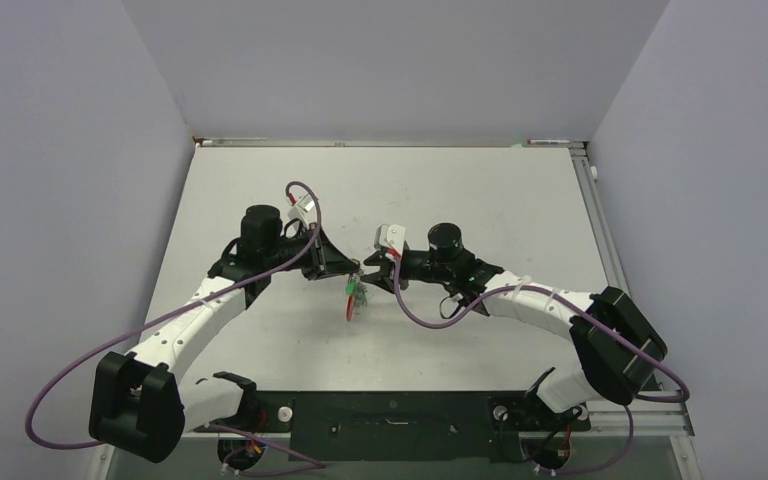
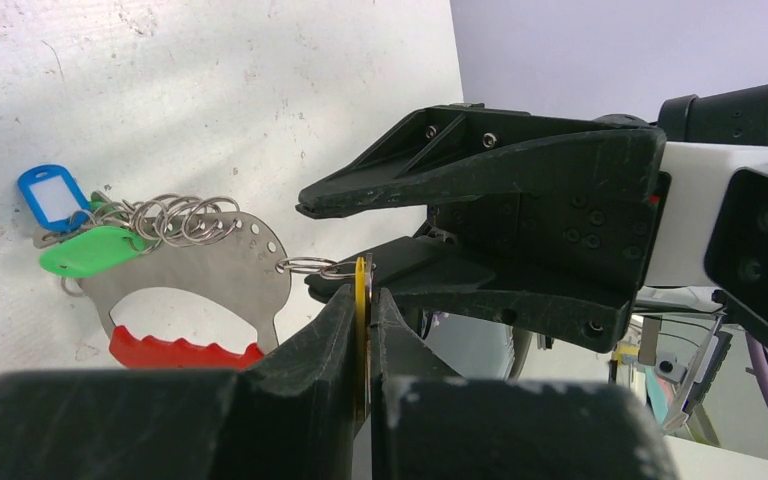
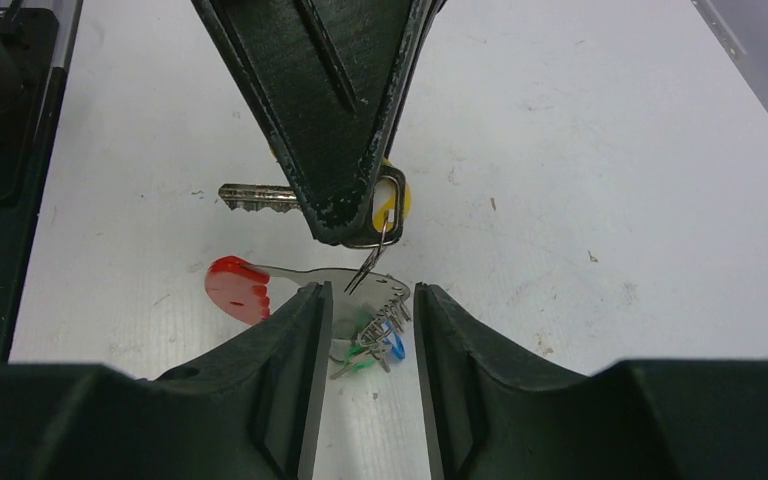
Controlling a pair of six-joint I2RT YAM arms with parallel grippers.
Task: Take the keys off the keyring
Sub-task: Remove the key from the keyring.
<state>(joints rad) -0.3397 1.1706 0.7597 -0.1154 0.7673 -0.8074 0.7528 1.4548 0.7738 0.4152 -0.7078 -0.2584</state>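
Note:
My left gripper (image 2: 363, 292) is shut on a yellow tag (image 2: 361, 275), with its silver key (image 3: 255, 197) sticking out sideways. A small split ring (image 2: 310, 266) links that tag to the keyring (image 2: 215, 268), a flat silver plate with a red grip (image 2: 175, 350). The plate hangs above the table. A green tag (image 2: 90, 250) and a blue tag (image 2: 52, 197) hang on several rings at its far end. My right gripper (image 3: 368, 297) is open, its fingers on either side of the small split ring without closing on it. In the top view both grippers (image 1: 343, 268) (image 1: 372, 277) meet at mid-table.
The white table (image 1: 480, 200) has a raised rail at the back (image 1: 390, 143) and along the right edge (image 1: 600, 230). Grey walls stand on three sides. The black base bar (image 1: 390, 415) and purple cables (image 1: 60, 385) lie at the near edge.

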